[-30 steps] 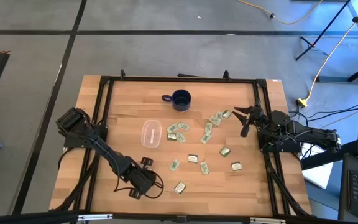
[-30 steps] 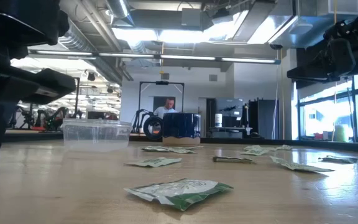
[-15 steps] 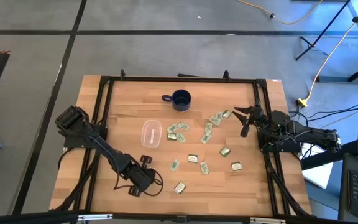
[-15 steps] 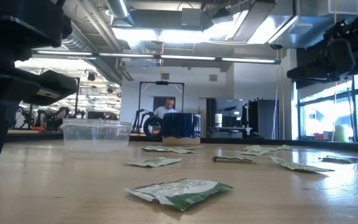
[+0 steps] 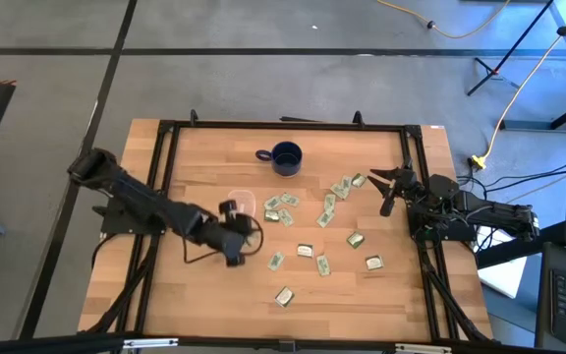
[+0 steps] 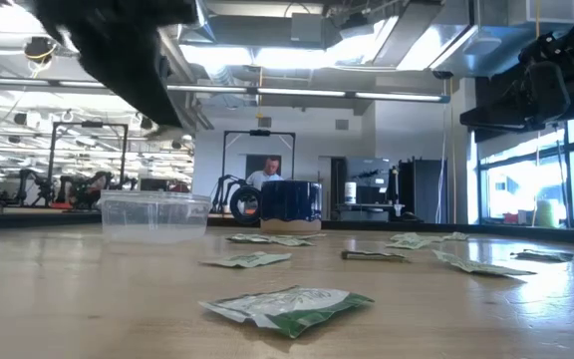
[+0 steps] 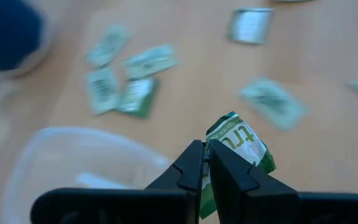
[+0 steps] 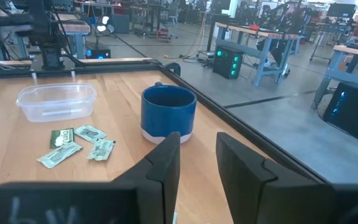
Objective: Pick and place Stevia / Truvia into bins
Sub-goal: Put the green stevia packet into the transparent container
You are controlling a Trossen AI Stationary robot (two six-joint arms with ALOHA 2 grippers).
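Observation:
My left gripper (image 7: 207, 149) is shut on one green and white Truvia sachet (image 7: 238, 140) and hovers above the table beside the clear plastic bin (image 7: 73, 168), at the bin's near side (image 5: 239, 241). The bin (image 5: 237, 202) rests on its base left of the table's middle and is partly hidden under the arm in the high view. Several more sachets (image 5: 281, 206) lie flat on the wood right of the bin. My right gripper (image 5: 386, 187) waits open at the right edge, holding nothing. My left gripper pinches one end of the sachet (image 7: 219, 146) between its two fingers. They slant downward from the table's left side. The rest of the sachet sticks out crumpled past the fingertips and is lifted clear of the table.
A dark blue mug (image 5: 286, 157) stands at the far side, beyond the bin. Loose sachets spread from the middle (image 5: 306, 251) to the right (image 5: 373, 263), one near the front edge (image 5: 284, 296). A black frame (image 5: 165, 128) rims the table. A person shows far off in the room (image 6: 270, 172).
My left gripper has risen from the table near its front edge and swung toward the far side, up to the bin, rolling as it went. The sachet in it has been lifted clear of the wood.

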